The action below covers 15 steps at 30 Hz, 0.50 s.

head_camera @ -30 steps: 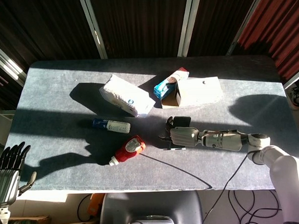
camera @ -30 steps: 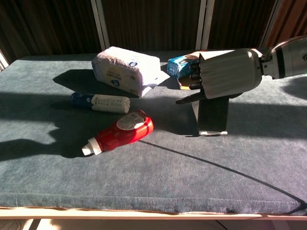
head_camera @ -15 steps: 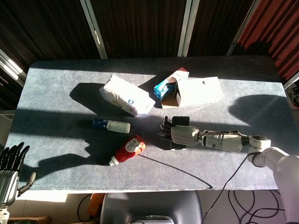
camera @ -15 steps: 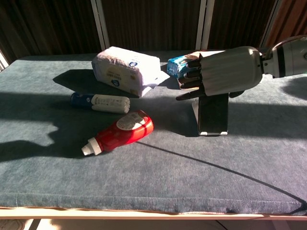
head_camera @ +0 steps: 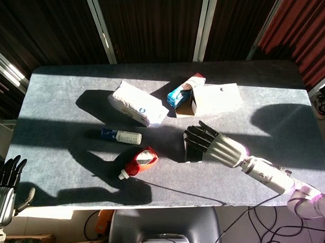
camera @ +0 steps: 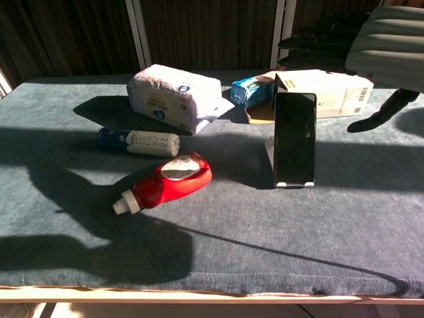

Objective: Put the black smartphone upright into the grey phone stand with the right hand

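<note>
The black smartphone (camera: 295, 138) stands upright in the grey phone stand (camera: 271, 154), its lower edge caught in the stand's lip, on the counter (camera: 265, 232). Above the stand hangs the right hand (camera: 361, 43), clear of the phone, fingers (head_camera: 198, 136) spread and holding nothing. Behind the stand lies a white box (camera: 331, 89) with a blue carton (camera: 250, 89) beside it. To the left of the stand lie a red bottle (camera: 165, 183), a blue-and-white tube (camera: 140, 140) and a white packet (camera: 175, 96). Far to the left of the stand, off the counter's edge, the left hand (head_camera: 4, 183) points forward, empty, fingers apart.
</note>
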Each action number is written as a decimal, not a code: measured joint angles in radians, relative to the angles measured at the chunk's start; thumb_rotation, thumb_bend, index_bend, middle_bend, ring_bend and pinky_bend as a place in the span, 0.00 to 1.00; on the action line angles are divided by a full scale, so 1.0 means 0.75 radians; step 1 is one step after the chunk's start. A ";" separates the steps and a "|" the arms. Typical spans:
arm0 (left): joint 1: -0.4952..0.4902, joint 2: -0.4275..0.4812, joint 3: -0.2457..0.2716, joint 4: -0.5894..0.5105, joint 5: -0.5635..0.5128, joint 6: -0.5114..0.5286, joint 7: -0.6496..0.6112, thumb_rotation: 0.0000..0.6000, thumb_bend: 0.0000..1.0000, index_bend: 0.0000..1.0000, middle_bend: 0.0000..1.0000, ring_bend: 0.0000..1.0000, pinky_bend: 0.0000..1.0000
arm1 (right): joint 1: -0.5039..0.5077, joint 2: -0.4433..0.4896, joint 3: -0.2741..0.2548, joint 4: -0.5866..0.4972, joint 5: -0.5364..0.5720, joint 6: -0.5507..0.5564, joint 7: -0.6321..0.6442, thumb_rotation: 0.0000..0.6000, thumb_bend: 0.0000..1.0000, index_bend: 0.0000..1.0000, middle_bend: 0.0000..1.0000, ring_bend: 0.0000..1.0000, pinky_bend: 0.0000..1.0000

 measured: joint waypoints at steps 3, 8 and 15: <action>-0.001 -0.001 -0.004 -0.002 -0.011 -0.007 0.013 1.00 0.36 0.00 0.00 0.00 0.02 | -0.232 0.017 0.019 -0.096 0.190 0.146 0.028 1.00 0.13 0.00 0.00 0.00 0.10; -0.009 -0.015 -0.009 -0.011 -0.018 -0.027 0.056 1.00 0.36 0.00 0.00 0.00 0.02 | -0.555 0.016 0.057 -0.171 0.489 0.303 0.213 1.00 0.13 0.00 0.00 0.00 0.03; -0.020 -0.021 0.001 -0.016 -0.009 -0.058 0.101 1.00 0.36 0.00 0.00 0.00 0.00 | -0.712 0.012 0.140 -0.179 0.580 0.353 0.410 1.00 0.13 0.00 0.00 0.00 0.00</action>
